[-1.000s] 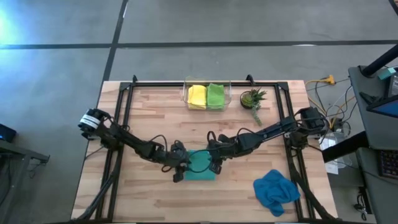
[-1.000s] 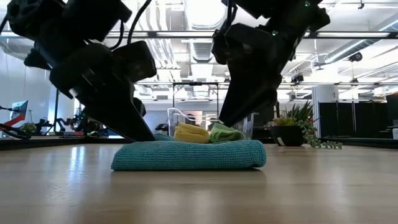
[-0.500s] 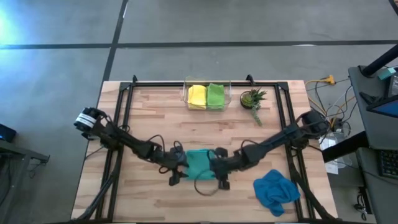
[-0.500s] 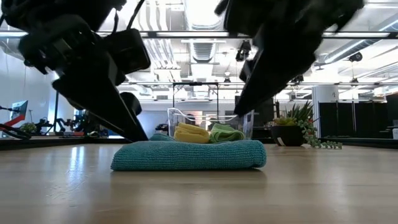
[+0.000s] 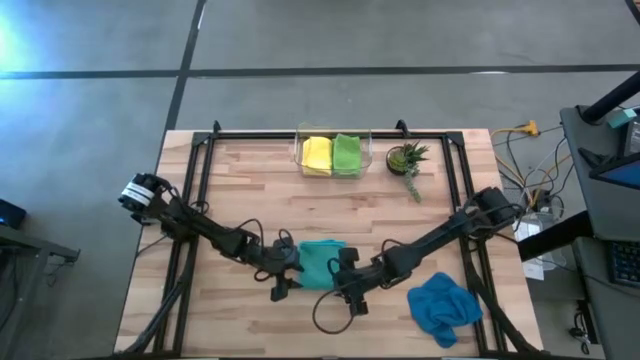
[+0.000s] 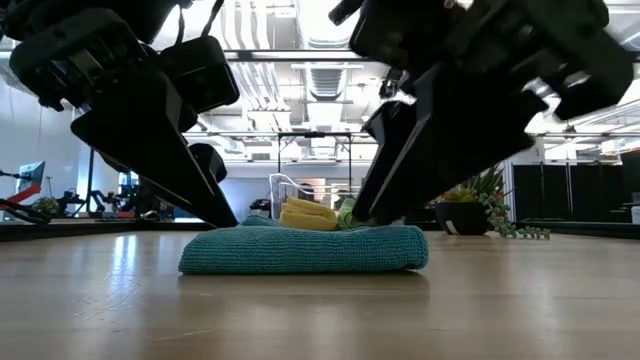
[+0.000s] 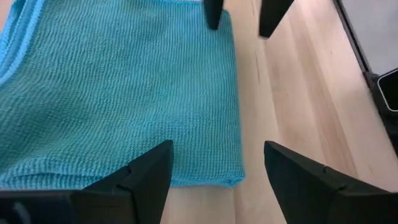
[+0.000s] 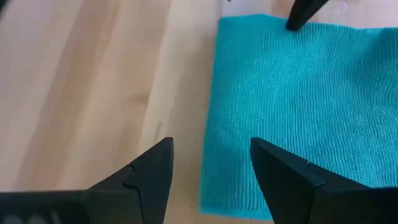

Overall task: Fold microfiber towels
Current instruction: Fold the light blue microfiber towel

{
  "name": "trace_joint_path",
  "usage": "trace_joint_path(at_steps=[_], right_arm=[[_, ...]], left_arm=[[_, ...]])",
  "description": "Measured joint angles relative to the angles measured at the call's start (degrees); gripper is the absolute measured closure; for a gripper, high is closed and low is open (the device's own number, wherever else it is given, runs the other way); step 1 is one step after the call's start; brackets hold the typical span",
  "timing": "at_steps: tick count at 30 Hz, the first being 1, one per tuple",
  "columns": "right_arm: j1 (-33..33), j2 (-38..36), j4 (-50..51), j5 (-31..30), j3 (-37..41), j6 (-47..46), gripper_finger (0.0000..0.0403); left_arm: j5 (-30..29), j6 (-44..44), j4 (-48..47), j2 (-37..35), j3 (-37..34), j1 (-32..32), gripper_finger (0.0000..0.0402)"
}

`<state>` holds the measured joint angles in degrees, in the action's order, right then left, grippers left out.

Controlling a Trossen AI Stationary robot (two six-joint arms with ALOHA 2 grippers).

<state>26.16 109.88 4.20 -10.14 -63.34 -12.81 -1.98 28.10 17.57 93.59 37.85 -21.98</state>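
From above, the folded teal towel lay at table centre, the left gripper at its eight o'clock, the right gripper at its four. Level view: towel flat on the wooden table, workshop behind. Wrist views: both grippers' fingers parted, holding nothing.

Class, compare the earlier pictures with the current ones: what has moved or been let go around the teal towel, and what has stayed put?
Both grippers have let go of the folded teal towel and opened. The right gripper slid off it toward the table's near edge; the left gripper drew back slightly to its left side. The teal towel stayed flat, and the yellow towel, lime green towel, blue towel and potted plant did not move.
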Motion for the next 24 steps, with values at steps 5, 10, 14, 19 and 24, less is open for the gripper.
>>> trace_joint_path(at_steps=[5, 10, 14, 19, 24], right_arm=[[-0.3, 2.4, 0.1, -1.5, -1.1, 0.0, 0.0203], [-0.3, 3.8, 0.8, -1.5, -1.5, 0.0, 0.0220], [-0.3, 4.7, 1.4, -1.5, -1.8, 0.9, 0.0234], [-0.3, 5.2, 1.3, -1.7, -1.9, 2.3, 0.0255], [-0.3, 5.2, 1.4, -1.9, -2.0, 2.3, 0.0280]], left_arm=[[-0.1, 0.1, 0.1, -0.1, 0.5, 0.0, 0.0166], [-0.3, 0.1, 0.0, -0.1, 0.5, 0.0, 0.0166], [-1.0, 0.1, 0.6, -0.1, 0.4, 0.1, 0.0166], [-5.2, 0.1, 5.2, -0.1, 0.3, 0.2, 0.0166], [-8.0, 2.4, 4.4, 1.9, 0.5, 0.8, 0.0177]])
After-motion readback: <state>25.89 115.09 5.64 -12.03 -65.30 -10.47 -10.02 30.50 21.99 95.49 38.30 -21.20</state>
